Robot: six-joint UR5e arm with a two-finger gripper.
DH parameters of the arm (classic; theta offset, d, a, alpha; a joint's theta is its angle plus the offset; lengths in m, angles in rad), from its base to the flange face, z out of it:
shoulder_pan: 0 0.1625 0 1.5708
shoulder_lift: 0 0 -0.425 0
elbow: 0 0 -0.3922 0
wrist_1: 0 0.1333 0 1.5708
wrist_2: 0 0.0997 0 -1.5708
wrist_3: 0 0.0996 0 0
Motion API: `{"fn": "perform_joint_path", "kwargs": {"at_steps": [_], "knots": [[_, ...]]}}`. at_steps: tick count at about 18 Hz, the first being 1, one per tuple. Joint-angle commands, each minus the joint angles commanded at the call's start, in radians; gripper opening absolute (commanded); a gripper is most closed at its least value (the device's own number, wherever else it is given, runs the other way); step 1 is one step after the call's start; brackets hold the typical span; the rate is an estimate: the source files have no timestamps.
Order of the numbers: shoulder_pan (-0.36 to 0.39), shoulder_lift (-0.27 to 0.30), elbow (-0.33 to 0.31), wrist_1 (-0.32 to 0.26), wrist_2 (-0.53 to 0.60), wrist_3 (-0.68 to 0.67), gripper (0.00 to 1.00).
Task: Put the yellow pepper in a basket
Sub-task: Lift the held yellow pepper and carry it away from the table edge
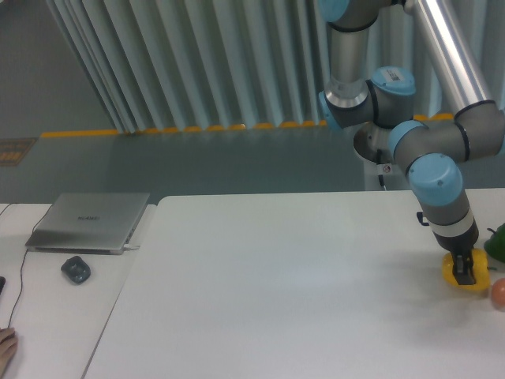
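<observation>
The fixed camera shows the tool [465, 273] down at the far right of the white desk [276, 284], its dark fingers set around the yellow pepper [455, 275] and closed against it. The pepper rests on the desk surface, or just above it; which cannot be told. A green vegetable [497, 242] lies just beside it at the frame edge, and an orange-pink fruit [499, 294] sits close in front. Far left, a closed laptop [88, 221] and a mouse [76, 270] lie on a second desk.
</observation>
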Motion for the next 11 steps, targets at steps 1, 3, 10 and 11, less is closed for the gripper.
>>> {"fn": "perform_joint_path", "kwargs": {"at_steps": [1,3,10,11], "knots": [[0.023,0.023,0.003,-0.002,-0.041,0.000,0.36],[0.077,0.060,0.012,-0.017,-0.110,0.006,0.37],[0.258,0.104,0.098,-0.080,-0.191,0.093,0.40],[0.290,0.104,0.101,-0.080,-0.191,0.132,0.41]]}}
